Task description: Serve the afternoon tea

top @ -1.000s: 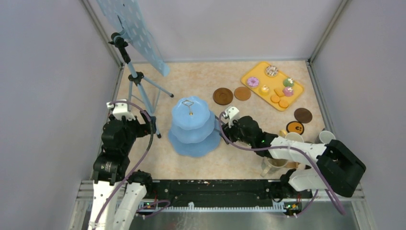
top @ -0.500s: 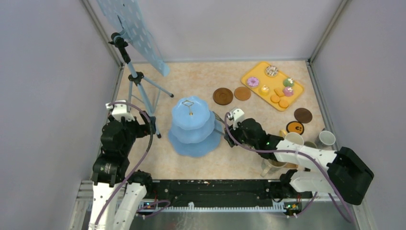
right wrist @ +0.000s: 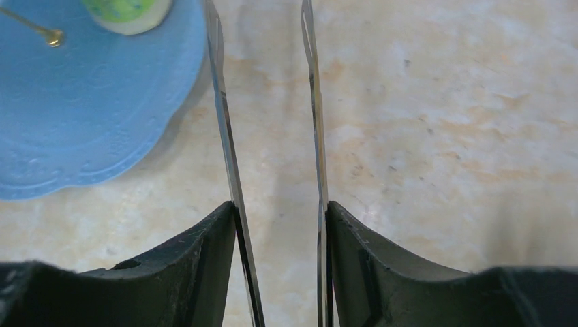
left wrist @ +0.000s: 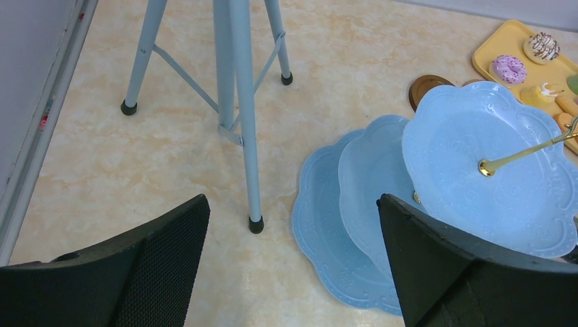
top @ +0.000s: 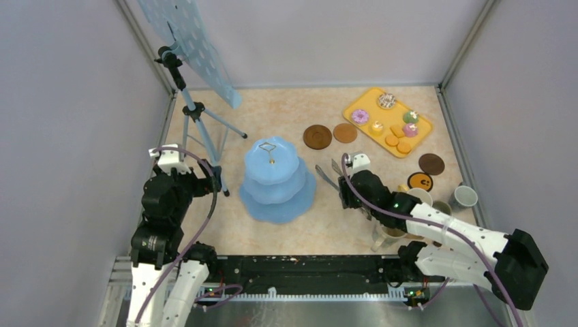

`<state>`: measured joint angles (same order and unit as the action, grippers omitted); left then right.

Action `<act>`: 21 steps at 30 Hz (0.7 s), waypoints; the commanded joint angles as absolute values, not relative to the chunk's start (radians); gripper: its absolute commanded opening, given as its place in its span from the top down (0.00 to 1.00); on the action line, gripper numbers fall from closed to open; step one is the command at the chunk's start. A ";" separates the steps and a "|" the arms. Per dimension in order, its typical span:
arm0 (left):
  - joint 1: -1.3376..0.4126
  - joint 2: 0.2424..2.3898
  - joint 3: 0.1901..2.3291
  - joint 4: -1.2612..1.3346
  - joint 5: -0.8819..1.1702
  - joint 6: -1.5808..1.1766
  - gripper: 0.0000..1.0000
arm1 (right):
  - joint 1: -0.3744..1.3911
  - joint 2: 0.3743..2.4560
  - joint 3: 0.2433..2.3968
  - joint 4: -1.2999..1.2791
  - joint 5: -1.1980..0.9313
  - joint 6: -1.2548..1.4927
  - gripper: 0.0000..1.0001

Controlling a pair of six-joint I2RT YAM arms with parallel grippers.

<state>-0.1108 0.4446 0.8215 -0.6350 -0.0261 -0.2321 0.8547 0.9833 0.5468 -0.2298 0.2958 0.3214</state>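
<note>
Coaster point(top: 420, 181) with illegible orange print

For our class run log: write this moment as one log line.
right gripper: shut on tongs, tips empty | left gripper: open, empty | tongs beside stand | treats on tray

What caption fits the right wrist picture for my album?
Right gripper clamps metal tongs beside the blue cake stand on the table.

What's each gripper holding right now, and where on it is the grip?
The right gripper holds the metal tongs, one jaw against the outside of each arm, well back from the tips. The left gripper is open and holds nothing.
</note>
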 commanded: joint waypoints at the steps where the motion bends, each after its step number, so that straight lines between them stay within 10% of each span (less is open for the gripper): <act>1: -0.105 0.424 0.815 -0.581 -0.011 -0.213 0.01 | 0.812 0.978 0.658 -0.404 0.537 0.416 0.51; 21: -0.248 0.363 0.790 -0.559 -0.058 -0.214 0.01 | 0.148 1.545 1.311 -0.369 0.262 0.272 0.48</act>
